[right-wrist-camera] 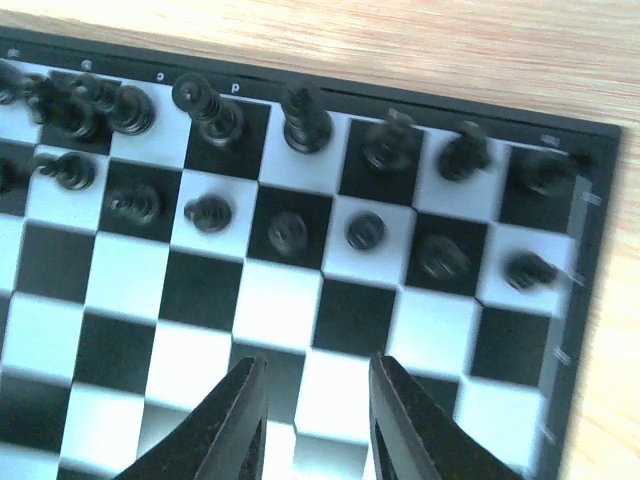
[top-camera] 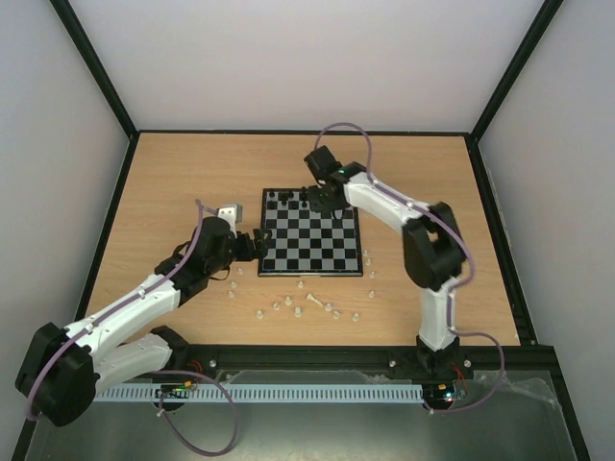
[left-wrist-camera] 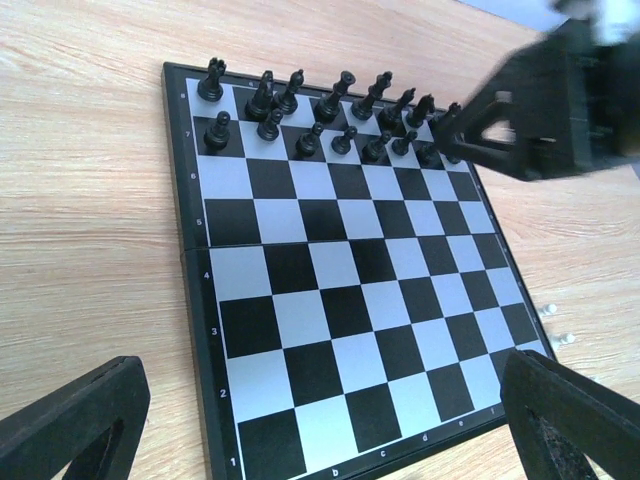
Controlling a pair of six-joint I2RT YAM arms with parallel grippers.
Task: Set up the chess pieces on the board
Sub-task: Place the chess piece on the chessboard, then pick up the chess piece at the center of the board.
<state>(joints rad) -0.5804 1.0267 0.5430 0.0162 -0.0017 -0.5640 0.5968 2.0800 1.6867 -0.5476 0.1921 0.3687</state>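
Note:
The board (top-camera: 317, 245) lies mid-table. Pale chess pieces (top-camera: 312, 299) are scattered on the wood in front of it and to its right; two show in the left wrist view (left-wrist-camera: 555, 325). None of them stands on the board (left-wrist-camera: 340, 300). My left gripper (top-camera: 258, 245) hovers at the board's left edge, wide open and empty (left-wrist-camera: 330, 440). My right gripper (top-camera: 320, 200) hangs over the far rows; its jaws stand a little apart with nothing between them (right-wrist-camera: 315, 390), above bare squares of the board (right-wrist-camera: 350, 310).
Black pieces (left-wrist-camera: 300, 110) fill the two far rows of the board (right-wrist-camera: 290, 230). My right gripper's body (left-wrist-camera: 540, 110) hangs just above their right end. A black frame rail (top-camera: 307, 132) borders the wooden table.

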